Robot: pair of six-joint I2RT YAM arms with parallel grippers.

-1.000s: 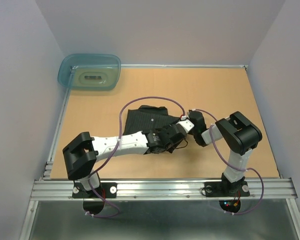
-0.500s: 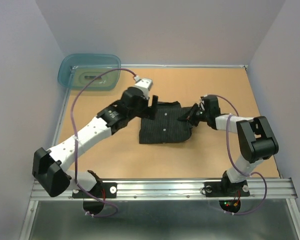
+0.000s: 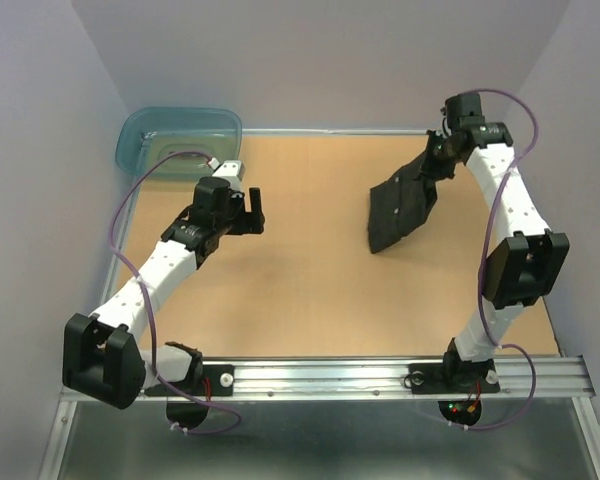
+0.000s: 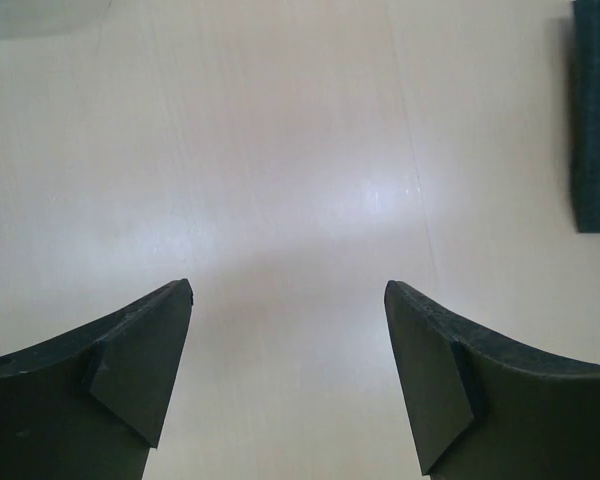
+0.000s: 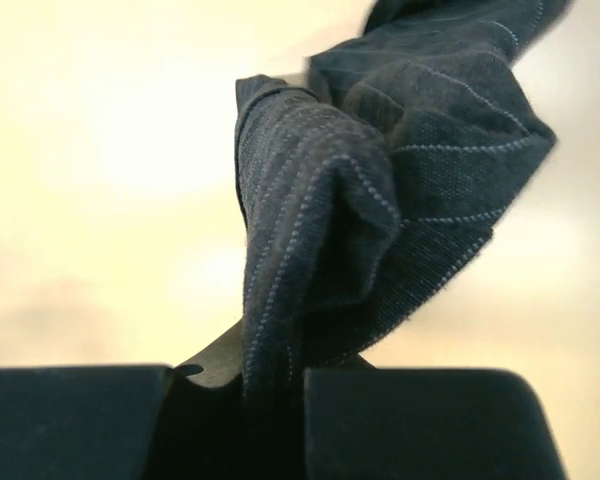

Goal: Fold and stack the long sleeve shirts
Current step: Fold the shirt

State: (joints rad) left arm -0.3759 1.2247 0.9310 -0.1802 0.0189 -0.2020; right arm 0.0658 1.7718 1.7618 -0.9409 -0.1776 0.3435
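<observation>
We record: one dark charcoal pinstriped cloth shirt (image 3: 398, 205), bunched edge pinched in the right gripper (image 3: 433, 163); left gripper (image 4: 288, 292) spread wide above the tan bench (image 3: 310, 300).

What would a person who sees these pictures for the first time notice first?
The dark pinstriped shirt stands out most: it hangs as a bundle from the shut right gripper, over the far right part of the table. Next comes the left gripper, wide open and empty above bare wood on the left, and the teal tub in the far left corner.
</observation>
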